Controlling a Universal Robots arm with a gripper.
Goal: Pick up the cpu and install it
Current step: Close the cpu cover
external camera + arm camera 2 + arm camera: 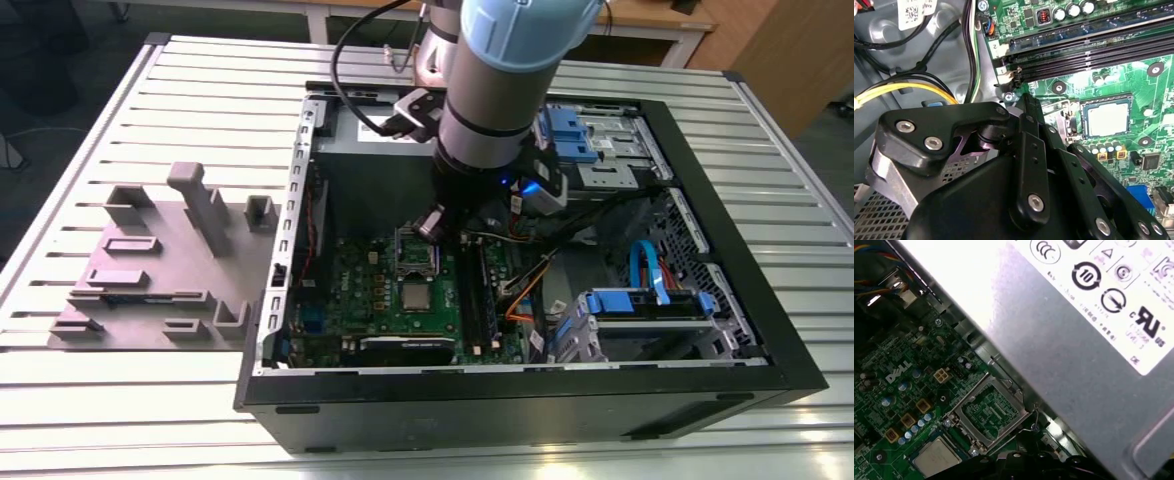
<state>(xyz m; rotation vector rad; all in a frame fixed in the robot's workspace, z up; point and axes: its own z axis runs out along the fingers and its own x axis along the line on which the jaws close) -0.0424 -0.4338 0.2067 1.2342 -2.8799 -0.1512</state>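
Note:
The cpu [418, 296] lies flat in its socket on the green board [358, 290], silvery top up. It also appears in both wrist views as the cpu [1106, 116] [936, 457]. The socket's metal frame [989, 410] stands swung open beside it. My gripper [438, 228] hangs just above the board's far side, by the open frame and apart from the cpu. In the second wrist view the gripper [1026, 100] has its dark fingers drawn together to one tip, shut with nothing between them.
The open computer case [747, 200] lies on a slatted metal table. A large grey power box [1079, 355] sits close behind the socket. Memory slots [1094, 45], loose cables [904, 90] and blue drive bays [641, 305] surround the board. A grey fixture [160, 260] stands at the exterior view's left.

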